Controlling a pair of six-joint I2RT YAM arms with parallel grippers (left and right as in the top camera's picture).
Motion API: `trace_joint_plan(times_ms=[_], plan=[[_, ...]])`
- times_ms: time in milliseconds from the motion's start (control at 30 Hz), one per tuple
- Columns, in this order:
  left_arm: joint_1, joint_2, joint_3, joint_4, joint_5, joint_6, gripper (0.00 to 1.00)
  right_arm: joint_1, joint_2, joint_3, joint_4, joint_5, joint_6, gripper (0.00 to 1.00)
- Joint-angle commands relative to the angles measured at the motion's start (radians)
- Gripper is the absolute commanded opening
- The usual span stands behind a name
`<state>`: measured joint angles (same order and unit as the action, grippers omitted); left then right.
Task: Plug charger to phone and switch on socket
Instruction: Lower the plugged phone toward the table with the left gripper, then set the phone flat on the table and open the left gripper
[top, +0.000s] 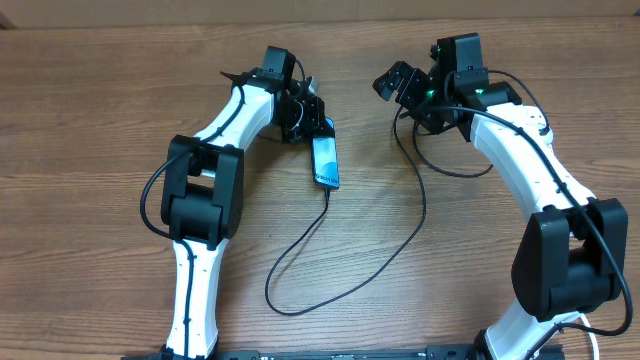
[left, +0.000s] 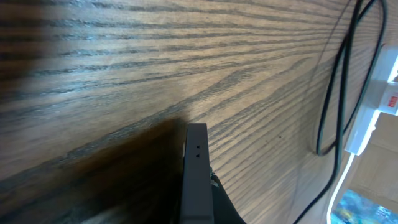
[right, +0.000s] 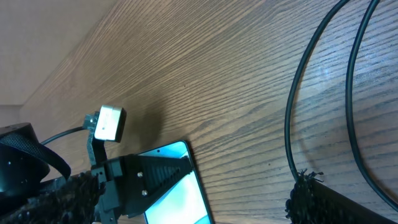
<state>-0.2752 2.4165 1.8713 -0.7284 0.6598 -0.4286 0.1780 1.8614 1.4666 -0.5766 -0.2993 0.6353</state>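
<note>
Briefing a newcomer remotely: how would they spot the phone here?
On the brown wooden table, look by the left gripper. There lies a slim rectangular phone; only it has a glowing light-blue screen, with a thin black cable leaving its near end.

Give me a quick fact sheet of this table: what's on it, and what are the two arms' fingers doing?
Phone: flat on the wooden table, screen lit
Charger: black cable looping from the phone's near end toward the right arm
Socket: white strip with red markings, seen at the edge of the left wrist view
Left fingers: shut, by the phone's far end
Right fingers: open, holding nothing
</note>
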Motion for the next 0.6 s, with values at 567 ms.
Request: trace_joint_plan(times_ms=[567], plan=[[-0.009, 0.016, 0.014, -0.002, -0.05, -0.032, 0.19, -0.002, -0.034, 0.021, -0.005, 0.011, -0.009, 1.0]])
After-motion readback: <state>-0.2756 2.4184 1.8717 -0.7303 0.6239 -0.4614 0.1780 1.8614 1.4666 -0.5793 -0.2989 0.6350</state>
